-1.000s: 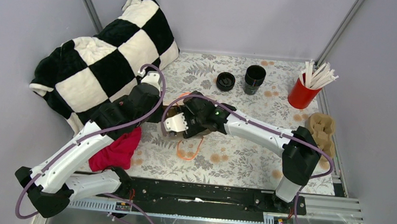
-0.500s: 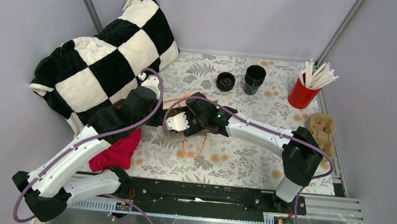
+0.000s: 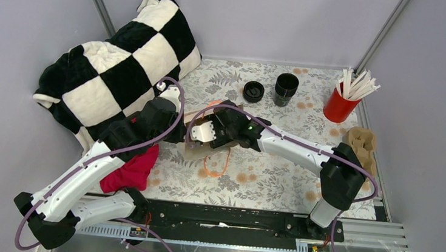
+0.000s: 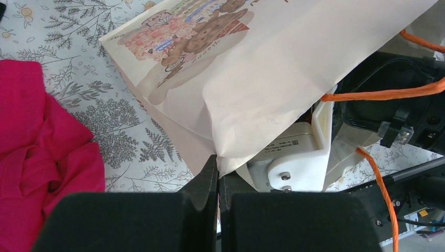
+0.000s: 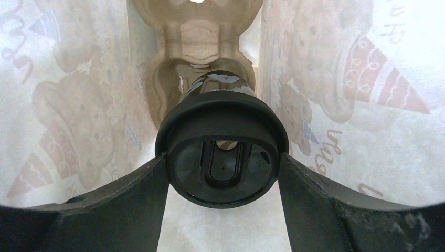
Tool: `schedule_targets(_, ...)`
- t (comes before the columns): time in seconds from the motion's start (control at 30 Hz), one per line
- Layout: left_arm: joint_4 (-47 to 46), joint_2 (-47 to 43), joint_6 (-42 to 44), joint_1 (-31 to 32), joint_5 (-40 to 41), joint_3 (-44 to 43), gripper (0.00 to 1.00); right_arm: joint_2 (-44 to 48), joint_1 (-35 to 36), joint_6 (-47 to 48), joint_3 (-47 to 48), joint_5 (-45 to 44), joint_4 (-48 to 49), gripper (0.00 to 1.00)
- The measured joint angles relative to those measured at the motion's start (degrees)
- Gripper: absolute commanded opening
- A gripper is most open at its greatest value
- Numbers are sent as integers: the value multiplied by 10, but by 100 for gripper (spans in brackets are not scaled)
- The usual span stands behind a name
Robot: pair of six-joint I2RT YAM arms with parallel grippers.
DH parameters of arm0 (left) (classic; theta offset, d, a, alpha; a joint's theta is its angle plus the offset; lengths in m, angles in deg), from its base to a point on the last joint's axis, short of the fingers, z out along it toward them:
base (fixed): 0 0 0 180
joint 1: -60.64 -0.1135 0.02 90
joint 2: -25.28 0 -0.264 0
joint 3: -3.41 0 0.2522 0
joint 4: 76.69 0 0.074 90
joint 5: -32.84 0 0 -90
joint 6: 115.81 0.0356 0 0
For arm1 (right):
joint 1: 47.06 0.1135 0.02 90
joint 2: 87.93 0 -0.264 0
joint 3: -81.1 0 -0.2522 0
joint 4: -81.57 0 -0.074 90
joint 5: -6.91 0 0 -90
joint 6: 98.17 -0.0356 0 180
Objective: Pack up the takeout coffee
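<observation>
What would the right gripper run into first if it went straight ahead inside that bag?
Likely the brown cup carrier deeper in the paper bag. The black cup in the right gripper leads, so it would touch first; the gap is hard to judge.

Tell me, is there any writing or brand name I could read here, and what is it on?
Nothing reads clearly.
Paper bag: curly lettering beside the printed cones, seen backwards through the paper, illegible.
Takeout coffee: pale mark on the cup's side, no letters clear.
White housing in the left wrist view: tiny sticker, too small.
</observation>
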Motion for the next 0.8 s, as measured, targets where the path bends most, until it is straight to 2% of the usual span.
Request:
schedule_targets(0.47, 1, 0, 0, 0, -5, 0, 0, -33, -20, -5, -23, 45, 69, 27)
schedule_targets(0.67, 2, 2, 3, 0, -13, -1, 0, -34, -23, -13, -23, 61, 83, 32)
schedule_targets(0.8, 1, 8, 5, 0, -18, -3, 0, -45, -26, -16, -22, 67, 104, 28)
